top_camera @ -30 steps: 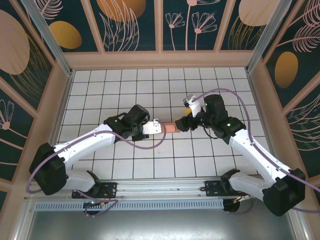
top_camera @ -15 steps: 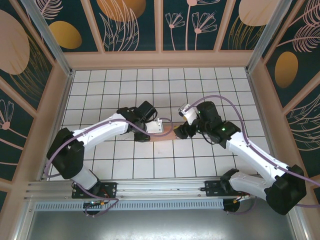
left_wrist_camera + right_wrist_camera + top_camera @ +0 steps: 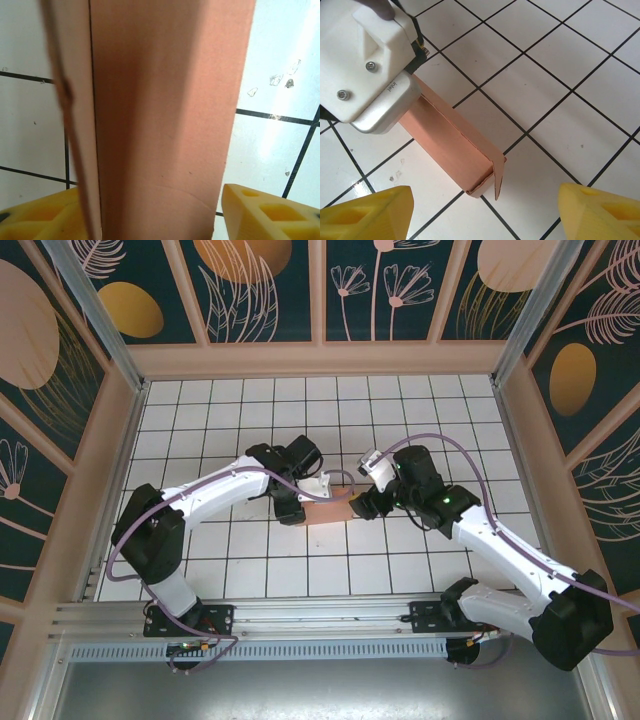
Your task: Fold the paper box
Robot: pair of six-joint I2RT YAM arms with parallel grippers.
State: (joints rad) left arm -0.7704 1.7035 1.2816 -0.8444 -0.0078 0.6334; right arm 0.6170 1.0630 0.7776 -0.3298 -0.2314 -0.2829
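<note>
The paper box (image 3: pixel 326 512), a salmon-pink piece of thin cardboard raised into a long open trough, lies on the white tiled worktop (image 3: pixel 560 75) near its middle, between our two arms. Our left pincer (image 3: pixel 155 219) straddles one end of it with its yellow fingers (image 3: pixel 265 215) apart. Bare tile shows between one finger and the card wall, so we judge that nothing is clamped there. Our right pincer (image 3: pixel 482 212) hovers just off the other end, spread wide and empty, facing the small end flap (image 3: pixel 498 176) that stands ajar from the trough.

We take the step in hand to be closing that end. To do it well, we should first let the left pincer close gently on the walls so the trough cannot slide. Then we bring one right finger against the flap's outer face and push so that it turns about its crease. The card is thin and will likely buckle under a hard squeeze, so light pressure and a slow sweep seem wise.
</note>
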